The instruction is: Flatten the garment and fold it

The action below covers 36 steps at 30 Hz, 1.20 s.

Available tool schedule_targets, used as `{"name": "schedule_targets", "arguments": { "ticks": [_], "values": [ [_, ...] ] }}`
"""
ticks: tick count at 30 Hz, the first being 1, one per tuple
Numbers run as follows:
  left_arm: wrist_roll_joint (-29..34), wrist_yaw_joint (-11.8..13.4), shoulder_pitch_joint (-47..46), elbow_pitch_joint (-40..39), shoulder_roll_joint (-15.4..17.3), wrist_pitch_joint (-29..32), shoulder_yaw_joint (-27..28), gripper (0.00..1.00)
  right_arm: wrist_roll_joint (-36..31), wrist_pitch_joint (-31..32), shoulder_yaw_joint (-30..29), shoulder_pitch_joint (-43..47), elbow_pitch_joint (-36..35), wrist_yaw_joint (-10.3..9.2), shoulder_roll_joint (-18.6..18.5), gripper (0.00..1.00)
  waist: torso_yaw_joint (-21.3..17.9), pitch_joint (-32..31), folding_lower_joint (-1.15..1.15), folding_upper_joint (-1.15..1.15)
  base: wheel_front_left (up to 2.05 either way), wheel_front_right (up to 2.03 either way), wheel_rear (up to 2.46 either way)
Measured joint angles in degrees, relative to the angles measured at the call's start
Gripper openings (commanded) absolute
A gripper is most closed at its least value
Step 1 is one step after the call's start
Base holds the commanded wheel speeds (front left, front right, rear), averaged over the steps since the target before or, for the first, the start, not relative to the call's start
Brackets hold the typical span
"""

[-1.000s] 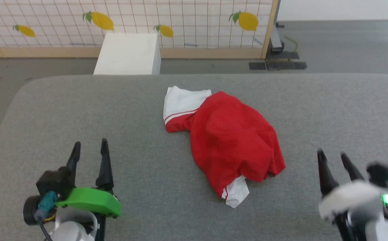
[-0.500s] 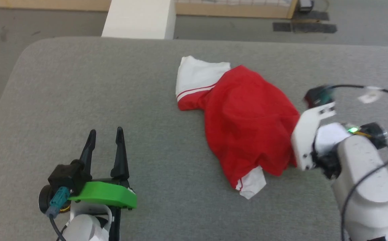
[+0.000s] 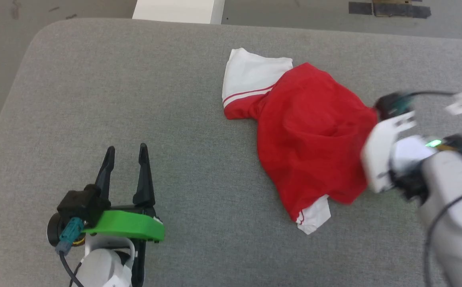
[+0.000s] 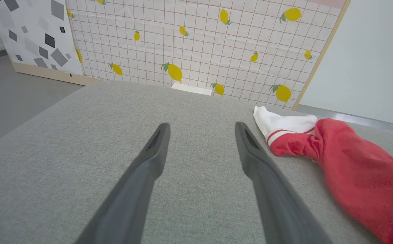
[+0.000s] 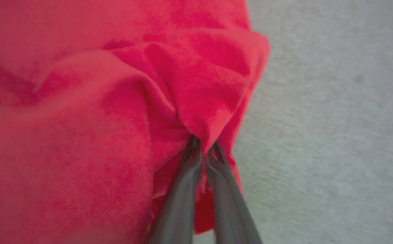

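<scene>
While garment (image 3: 314,131) lies crumpled | right claw (image 5: 204,146) pinching its red edge | left claw (image 4: 202,126) spread, well apart

The shirt (image 3: 310,135) is soft, matt cloth, creased all over. The table top (image 3: 135,99) wears a coarse grey woven fabric, quite dull. The left gripper (image 3: 127,147) looks like dark matt plastic, its green bracket (image 3: 127,229) smooth plastic with a slight sheen, the right forearm (image 3: 450,191) smooth white plastic
</scene>
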Motion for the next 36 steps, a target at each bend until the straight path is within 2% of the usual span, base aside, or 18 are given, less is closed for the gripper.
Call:
{"name": "schedule_targets", "arguments": {
  "ticks": [5,8,12,14,15,18,21,25,28,31,36],
  "values": [
    [0.8,-1.4,-1.1,0.3,-0.6,0.0,0.6,1.0,-2.1,-5.7,-8.6,-5.7,0.0,0.05,-6.3,0.0,0.4,1.1,0.0,0.0,0.0,0.0,0.0],
    [1.0,-1.6,-1.6,0.3,-0.7,0.0,1.2,1.0,-6.0,-7.4,-15.2,-9.7,0.9,0.07,-9.0,0.0,0.4,2.0,0.0,0.0,0.0,0.0,0.0],
    [1.5,-2.5,-2.4,0.4,-1.1,0.0,1.6,1.0,-14.3,-14.2,-26.0,-14.3,1.2,0.05,-9.7,0.0,0.5,3.3,0.0,0.0,0.0,0.0,0.0],
    [1.5,-2.6,-2.7,0.6,-1.5,0.0,1.7,1.0,-17.7,-17.1,-28.8,-15.6,1.2,0.05,-8.8,0.0,0.7,3.7,0.0,0.0,0.0,0.0,0.0],
    [2.0,-3.0,-2.8,1.0,-2.0,0.0,2.1,1.0,-19.9,-18.3,-30.1,-16.1,4.1,0.05,-6.4,1.0,0.8,3.8,0.0,0.0,0.0,0.0,0.0],
    [2.5,-3.1,-2.8,1.5,-2.2,0.0,2.5,1.0,-19.8,-19.7,-29.6,-16.1,5.8,0.07,-4.0,1.0,0.6,3.3,0.01,0.0,0.0,0.0,0.0],
    [2.6,-3.5,-2.8,2.0,-2.4,0.0,2.9,1.0,-18.3,-23.9,-28.3,-16.1,5.0,0.07,-2.8,1.0,0.2,2.2,0.0,0.0,0.0,0.0,0.0],
    [2.9,-4.0,-2.6,2.5,-2.5,0.0,3.3,1.0,-13.4,-30.9,-26.6,-14.6,0.3,0.05,0.0,1.0,-0.2,0.2,0.0,0.0,0.0,0.0,0.0],
    [3.0,-4.0,-2.0,2.8,-2.6,0.0,3.7,1.0,-9.2,-32.4,-24.1,-9.5,-4.2,0.05,2.8,1.0,-0.6,-1.6,0.0,0.0,0.0,0.0,0.0],
    [3.0,-4.0,-0.9,2.9,-2.6,0.0,4.0,1.0,-6.0,-30.7,-19.8,-2.0,-8.5,0.05,4.5,1.0,-0.9,-3.5,0.0,0.0,0.0,0.0,0.0],
    [3.1,-4.0,0.3,2.8,-2.7,0.0,4.4,1.0,-1.8,-21.2,-9.8,8.7,-11.9,0.05,4.8,1.0,-1.6,-5.7,-0.01,0.0,0.0,0.0,0.0]
  ]
}}
